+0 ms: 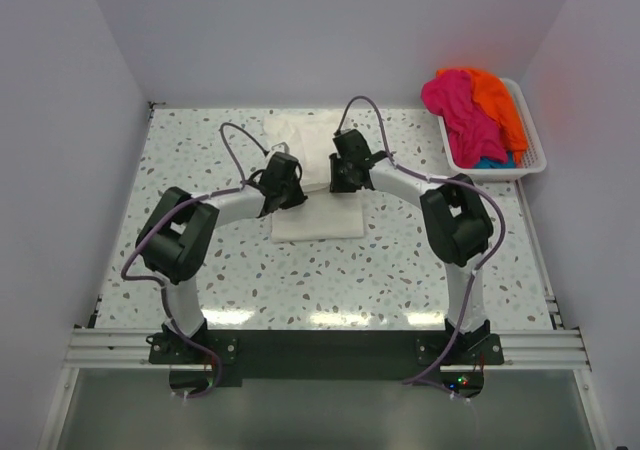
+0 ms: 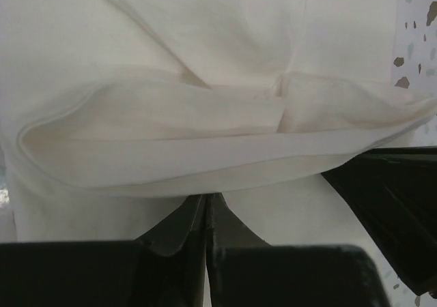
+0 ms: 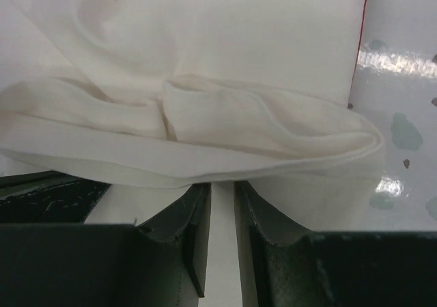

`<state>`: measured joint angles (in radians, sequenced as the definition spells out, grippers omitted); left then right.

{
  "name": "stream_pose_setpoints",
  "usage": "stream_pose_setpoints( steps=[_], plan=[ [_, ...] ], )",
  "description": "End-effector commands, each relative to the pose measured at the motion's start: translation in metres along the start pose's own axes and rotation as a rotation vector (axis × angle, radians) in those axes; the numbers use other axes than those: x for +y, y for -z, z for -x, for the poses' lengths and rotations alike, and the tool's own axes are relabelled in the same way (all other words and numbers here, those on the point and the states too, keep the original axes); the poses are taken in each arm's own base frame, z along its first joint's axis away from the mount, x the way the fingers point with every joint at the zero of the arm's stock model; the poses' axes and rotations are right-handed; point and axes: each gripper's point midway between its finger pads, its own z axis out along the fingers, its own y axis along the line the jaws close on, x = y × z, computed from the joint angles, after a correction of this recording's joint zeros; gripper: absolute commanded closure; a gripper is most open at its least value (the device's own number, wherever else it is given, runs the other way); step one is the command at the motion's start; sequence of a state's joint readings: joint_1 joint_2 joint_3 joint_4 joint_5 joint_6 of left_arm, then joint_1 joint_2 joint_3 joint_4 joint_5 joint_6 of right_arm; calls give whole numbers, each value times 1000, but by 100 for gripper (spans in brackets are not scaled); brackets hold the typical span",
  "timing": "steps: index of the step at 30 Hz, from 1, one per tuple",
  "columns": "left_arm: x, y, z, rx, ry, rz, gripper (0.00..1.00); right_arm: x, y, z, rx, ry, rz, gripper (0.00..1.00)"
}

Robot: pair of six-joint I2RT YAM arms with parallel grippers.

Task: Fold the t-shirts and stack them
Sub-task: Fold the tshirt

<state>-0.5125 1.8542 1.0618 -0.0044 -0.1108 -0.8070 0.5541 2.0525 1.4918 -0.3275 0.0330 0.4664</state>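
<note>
Pinching cream shirt point(image 2: 205, 136), both hands.

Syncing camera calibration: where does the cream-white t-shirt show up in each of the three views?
Top external: cream-white t-shirt lies mid-table, between and under both grippers.
Left wrist: it fills most of the frame, a folded edge bunched above the left gripper, which is shut on it.
Right wrist: again most of the frame, fold above the right gripper.
Shared landmark: the speckled table, seen at the right edge of both wrist views.
</note>
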Motion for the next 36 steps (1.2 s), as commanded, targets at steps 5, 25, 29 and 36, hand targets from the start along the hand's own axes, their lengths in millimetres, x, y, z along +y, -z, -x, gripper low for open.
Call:
stream_pose_setpoints(
  steps=[5, 25, 29, 36],
  plan=[
    [-28, -13, 71, -139, 33, -99, 87, 10, -7, 42, -65, 2, 13, 76],
    [56, -41, 25, -10, 146, 140, 86, -47, -30, -13, 48, -73, -96, 72],
    [61, -29, 11, -9, 150, 125, 86, -57, -17, -39, 76, -91, -93, 72],
    [61, -6, -6, -9, 144, 83, 86, -51, 12, -61, 63, -125, -10, 72]
  ],
)
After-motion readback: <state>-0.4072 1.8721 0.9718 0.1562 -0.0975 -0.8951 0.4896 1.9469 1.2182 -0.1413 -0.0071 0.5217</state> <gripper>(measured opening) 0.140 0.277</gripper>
